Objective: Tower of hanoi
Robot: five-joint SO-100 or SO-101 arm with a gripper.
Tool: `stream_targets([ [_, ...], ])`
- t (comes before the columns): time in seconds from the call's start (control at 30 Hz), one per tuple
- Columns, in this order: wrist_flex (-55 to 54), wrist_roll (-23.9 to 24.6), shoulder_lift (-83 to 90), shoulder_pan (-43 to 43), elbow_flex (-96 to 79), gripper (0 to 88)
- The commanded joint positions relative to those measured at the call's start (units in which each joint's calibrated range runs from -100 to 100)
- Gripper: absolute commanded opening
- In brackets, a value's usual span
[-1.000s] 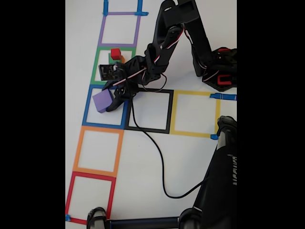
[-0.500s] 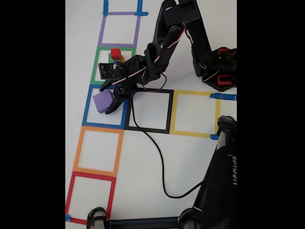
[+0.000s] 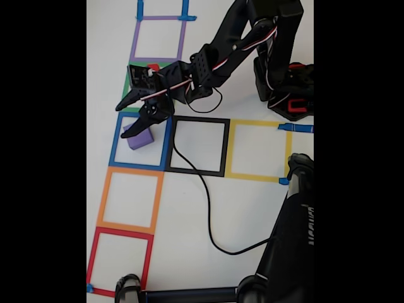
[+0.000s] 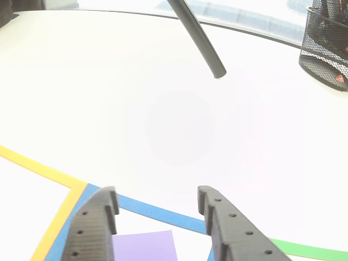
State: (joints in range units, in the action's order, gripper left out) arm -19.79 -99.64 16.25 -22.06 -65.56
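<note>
The white counter (image 3: 252, 208) carries a run of flat tape square outlines: purple, green, blue, orange and red down the left of the fixed view, with black and yellow squares to the right of the blue one.

The black jointed arm (image 3: 246, 44) reaches from its base at the upper right of the fixed view toward the left, its forward part lying over the green tape square (image 3: 124, 95). A black cable (image 3: 208, 208) trails from the arm down across the counter.

The blue tape square (image 3: 116, 142) holds the plain purple cube (image 3: 140, 140), which rests on the counter in the upper middle of that square. In the other view the same cube (image 4: 144, 246) shows as a pale purple face low in the picture, between the two fingers and below them.

The black claw (image 3: 125, 120) is spread — one fingertip points out over the green tape, the other lies over the top left of the cube; whether that finger touches the cube cannot be told. In the other view the claw (image 4: 157, 198) has clear counter between its fingers (image 4: 225, 225).

A black wire-mesh basket (image 4: 323, 41) stands at the upper right of the other view.
</note>
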Motion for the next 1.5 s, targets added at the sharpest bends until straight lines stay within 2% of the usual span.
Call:
stream_targets([
  [0.0, 15.4, -0.4, 14.3, -0.2, 0.0, 4.0],
  [0.2, 37.3, -0.4, 28.4, 0.7, 3.0, 1.1],
  [0.4, 69.1, -0.4, 35.2, 4.4, 19.9, 1.0],
  [0.47, 76.7, -0.4, 36.4, 6.7, 25.4, 1.0],
  [0.6, 89.6, -0.4, 37.0, 13.6, 36.0, 1.0],
  [0.83, 104.6, -0.4, 35.5, 26.4, 51.0, 1.0],
  [0.97, 110.5, -0.4, 35.3, 32.2, 57.0, 1.0],
  [1.2, 114.9, -0.4, 35.9, 36.8, 59.0, 2.4],
  [1.3, 111.6, -0.4, 37.7, 37.6, 53.5, 5.8],
  [1.47, 97.7, -0.4, 43.3, 38.3, 37.3, 16.6],
])
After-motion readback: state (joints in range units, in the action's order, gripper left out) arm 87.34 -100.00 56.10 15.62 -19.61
